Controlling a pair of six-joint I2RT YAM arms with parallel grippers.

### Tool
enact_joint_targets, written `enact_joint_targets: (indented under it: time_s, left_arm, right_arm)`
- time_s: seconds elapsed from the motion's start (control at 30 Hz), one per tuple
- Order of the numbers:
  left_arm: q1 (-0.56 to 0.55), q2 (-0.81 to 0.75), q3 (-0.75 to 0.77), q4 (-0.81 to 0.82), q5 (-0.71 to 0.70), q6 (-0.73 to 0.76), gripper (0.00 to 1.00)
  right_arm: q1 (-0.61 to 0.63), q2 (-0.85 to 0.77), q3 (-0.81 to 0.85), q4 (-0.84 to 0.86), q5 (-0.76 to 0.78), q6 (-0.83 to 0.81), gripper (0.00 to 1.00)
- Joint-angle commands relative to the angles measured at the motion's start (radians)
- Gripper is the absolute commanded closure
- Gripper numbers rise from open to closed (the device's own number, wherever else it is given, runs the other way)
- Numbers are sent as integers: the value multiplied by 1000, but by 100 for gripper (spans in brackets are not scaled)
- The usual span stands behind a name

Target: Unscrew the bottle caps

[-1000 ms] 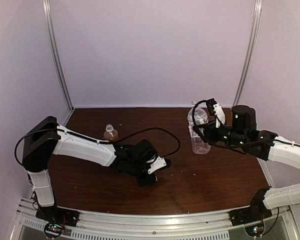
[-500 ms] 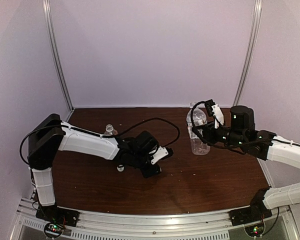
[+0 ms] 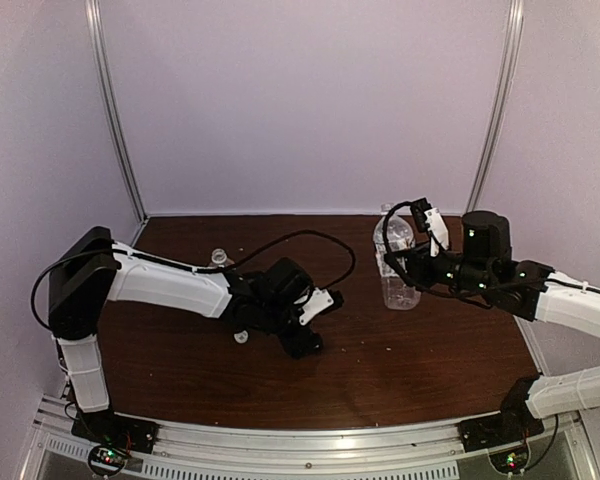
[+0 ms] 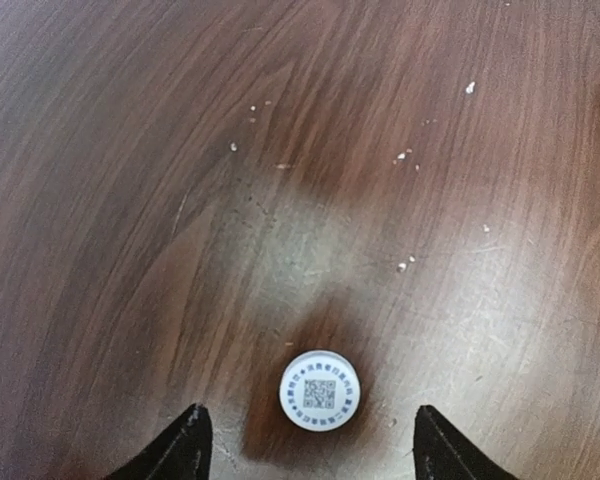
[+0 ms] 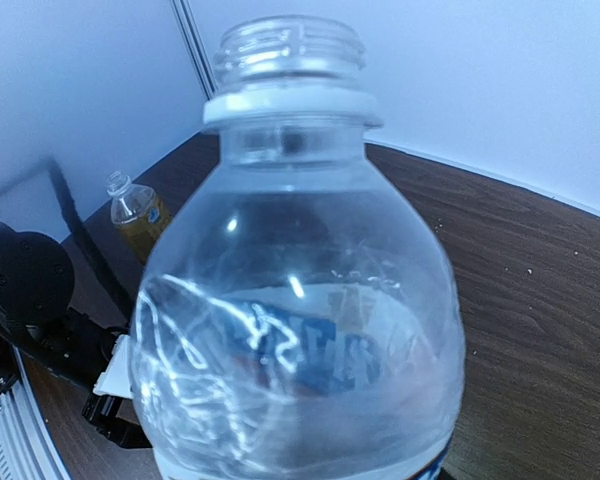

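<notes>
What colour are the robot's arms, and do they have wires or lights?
Both have white shells and black joints. The left arm has a looping black cable. The right arm shows tiny green lights. The left gripper has black pointed fingertips.

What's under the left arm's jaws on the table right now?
A small white bottle cap, printed code facing up, lies on the brown wooden table between the open jaws, touching neither. Whatever is beneath the cap itself is covered.

The left gripper [image 4: 313, 452], less open 1 second ago, now stands with its jaws apart. A white bottle cap [image 4: 321, 390], unseen then, lies free on the table [image 4: 380, 150]. The left arm now hides more of the amber bottle [image 3: 219, 257].
</notes>
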Motion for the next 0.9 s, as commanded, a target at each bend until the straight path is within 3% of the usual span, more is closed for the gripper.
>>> enact_joint_targets:
  time_s: [0.0,0.37,0.6,0.87]
  left_arm:
    - [6,-124,-40,70,-2,1,26]
    - [13,-418,-117,149,-6,-13,3]
    - [69,-537,-76,203,151,-105,2]
    - [98,-502,39,224,339,-216,2]
  right_arm:
    - [-4,-29,-13,17,-7,-3,62]
    - [-4,-12,-11,46,-169,-47,62]
    - [17,41,0,93,-349,-82,62]
    - [99,96,31,129,-449,-127,62]
